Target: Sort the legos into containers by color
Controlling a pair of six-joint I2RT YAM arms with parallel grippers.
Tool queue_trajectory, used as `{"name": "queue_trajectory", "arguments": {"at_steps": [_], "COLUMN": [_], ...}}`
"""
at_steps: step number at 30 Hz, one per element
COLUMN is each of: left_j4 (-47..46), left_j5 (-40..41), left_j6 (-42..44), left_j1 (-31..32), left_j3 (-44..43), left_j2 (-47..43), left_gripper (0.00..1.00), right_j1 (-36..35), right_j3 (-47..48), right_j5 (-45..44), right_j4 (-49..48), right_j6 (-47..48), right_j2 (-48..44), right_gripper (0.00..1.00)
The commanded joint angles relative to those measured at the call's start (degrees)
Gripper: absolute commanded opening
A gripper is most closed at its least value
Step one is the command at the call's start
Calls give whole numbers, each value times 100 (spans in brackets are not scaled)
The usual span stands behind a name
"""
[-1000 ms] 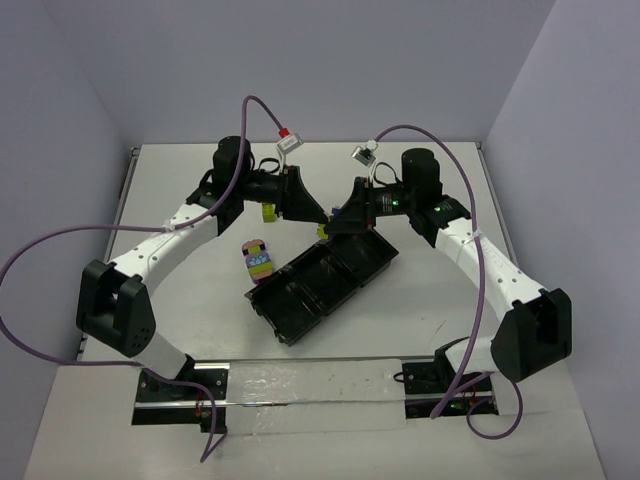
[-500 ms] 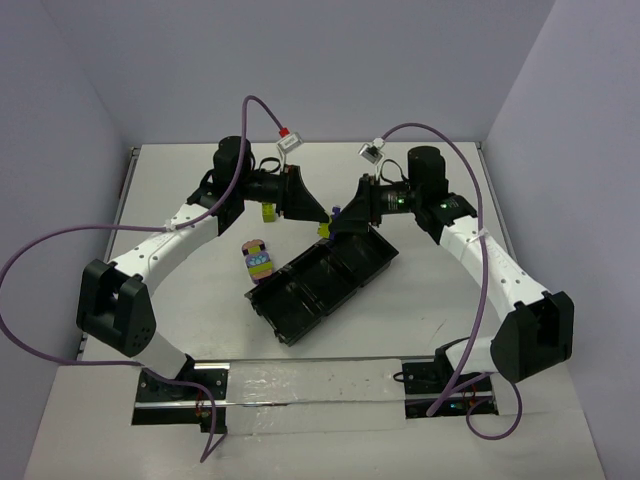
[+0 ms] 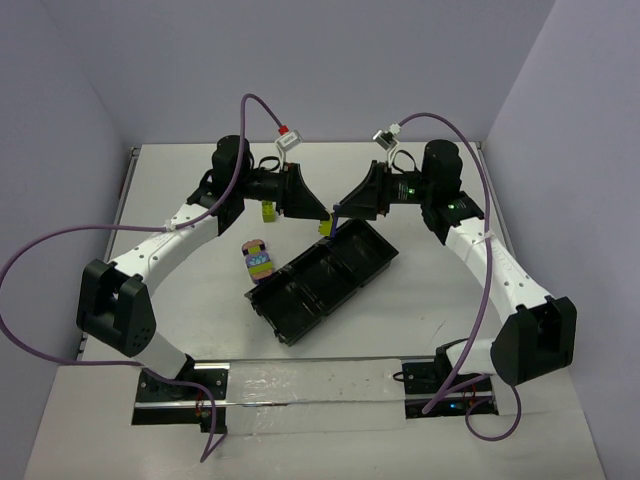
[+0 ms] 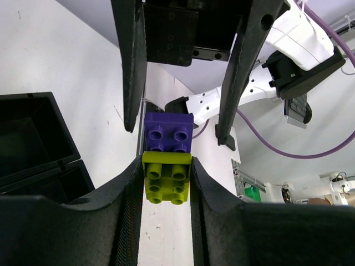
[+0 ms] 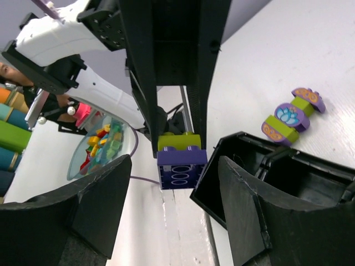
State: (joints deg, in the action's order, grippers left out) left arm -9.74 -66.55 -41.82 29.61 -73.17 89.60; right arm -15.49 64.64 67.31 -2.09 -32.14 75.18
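My left gripper [image 3: 322,226] is shut on a yellow-green lego [image 4: 166,177], held above the table by the far end of the black tray [image 3: 322,275]. A purple lego [image 4: 169,132] is stuck on its front. My right gripper [image 5: 175,194] is open, its fingers [image 5: 100,194] spread on either side of the purple lego [image 5: 182,166] without touching it. It shows in the top view [image 3: 340,211] just right of the left gripper. A multicoloured stacked block [image 3: 258,259] lies on the table left of the tray. The tray's compartments look empty.
A loose yellow-green lego [image 3: 269,210] lies under the left arm near the back. The tray lies diagonally mid-table, and its far corner is close beside the held legos. A bowl of coloured bricks [image 5: 102,147] shows beyond the table.
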Motion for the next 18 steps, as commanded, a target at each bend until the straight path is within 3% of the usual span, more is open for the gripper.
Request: {"name": "queue_trajectory", "arguments": {"at_steps": [1,4,13,18], "left_j4": [-316,-377,-479,-485], "left_j5": [-174,-174,-183,-174], "left_j6": [-36,-83,-142,-151], "left_j1": [28,28,28,28], "left_j3": [-111,-98,-93,-93], "left_j2": [-57,-57,-48,-57], "left_gripper": [0,0,0,0], "right_j1": [37,34,-27,-60], "right_j3": [-84,-78,-90,-119], "right_j5": [186,192,96,54], "right_j4": [-800,-717,-536,-513], "right_j6": [-433,-384,-243,-206], "right_j2": [-65,-32,69,138], "right_gripper": [67,61,61,54]}}
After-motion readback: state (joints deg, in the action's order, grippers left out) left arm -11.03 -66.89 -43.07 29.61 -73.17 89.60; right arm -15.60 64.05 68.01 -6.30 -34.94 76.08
